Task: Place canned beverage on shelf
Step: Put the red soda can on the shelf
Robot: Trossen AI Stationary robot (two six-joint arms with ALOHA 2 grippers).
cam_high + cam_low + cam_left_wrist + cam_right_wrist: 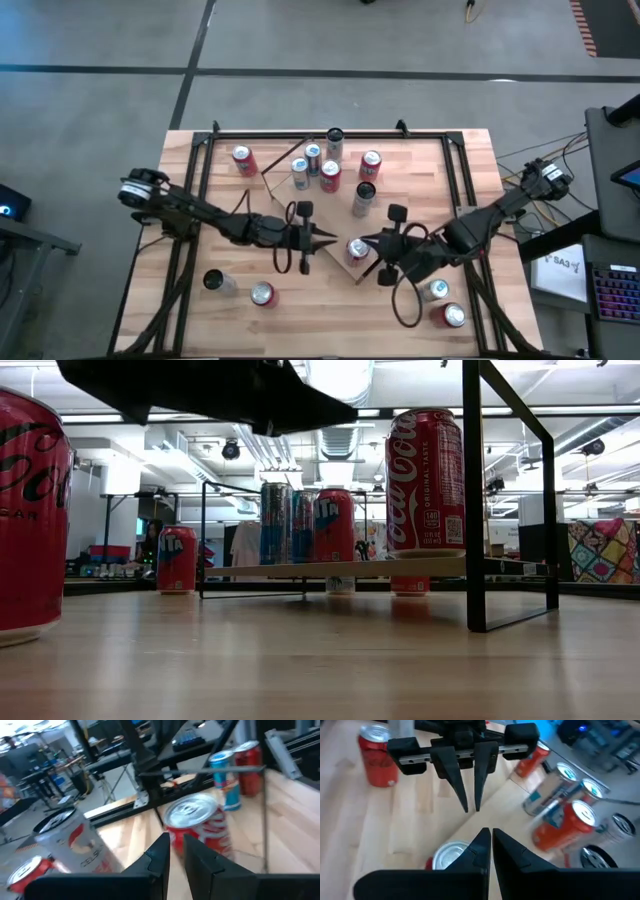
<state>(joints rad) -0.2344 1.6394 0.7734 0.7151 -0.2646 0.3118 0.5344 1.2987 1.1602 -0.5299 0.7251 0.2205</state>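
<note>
Red cylindrical can point(357, 249) (shiny metal top) on light-wood shelf point(335, 262)

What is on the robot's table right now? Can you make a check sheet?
Surface: plank tabletop, light wood.
Job's things: shelf carries several cans; one red can at its near corner.
Clutter: loose cans on the tabletop.
End effectors: left end effector and right end effector both empty, fingers nearly together, either side of the red can.
Cables: loops by the right arm.
Surroundings: grey floor, desks.
</note>
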